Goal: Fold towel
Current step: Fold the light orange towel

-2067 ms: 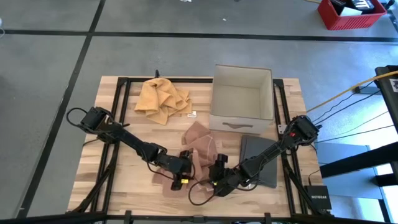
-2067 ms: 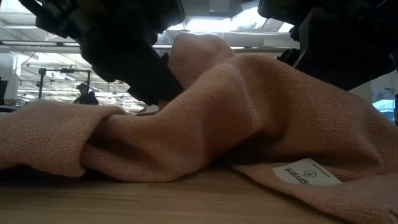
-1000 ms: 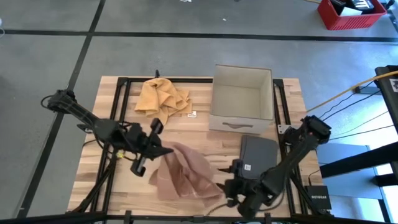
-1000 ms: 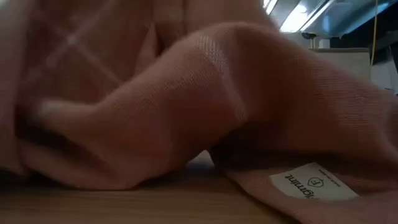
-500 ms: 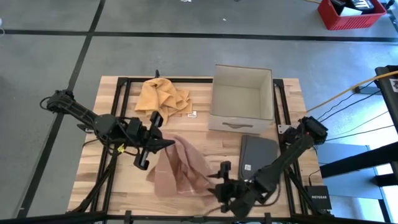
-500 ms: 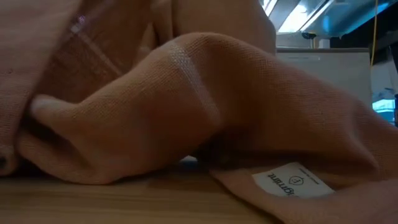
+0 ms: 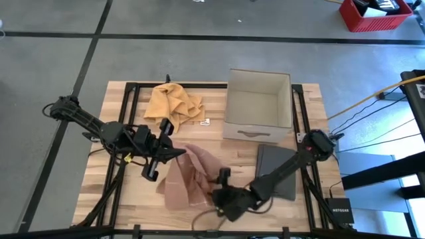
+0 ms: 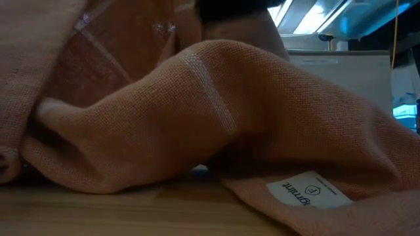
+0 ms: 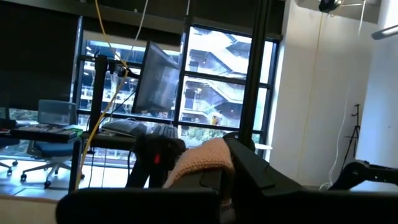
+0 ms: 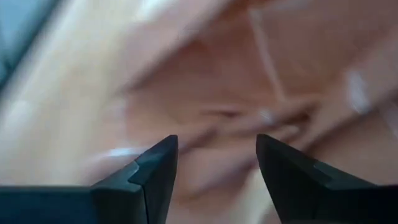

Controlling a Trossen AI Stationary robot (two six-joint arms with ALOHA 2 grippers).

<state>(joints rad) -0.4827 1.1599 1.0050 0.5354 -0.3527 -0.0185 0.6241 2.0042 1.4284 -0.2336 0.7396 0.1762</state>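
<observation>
Pink towel (image 7: 188, 178) lies rumpled, one corner raised, on table.

1. The towel (image 7: 189, 182) lies on the table (image 7: 219, 149), near its front edge.
2. The left gripper (image 7: 178, 153) is at the towel's left upper corner.
3. The right gripper (image 7: 216, 196) is at its right side.
4. A box (image 7: 259, 106) stands behind, a second cloth (image 7: 174, 105) to its left.
5. A flat pad (image 7: 277, 169) lies right of the towel.
</observation>
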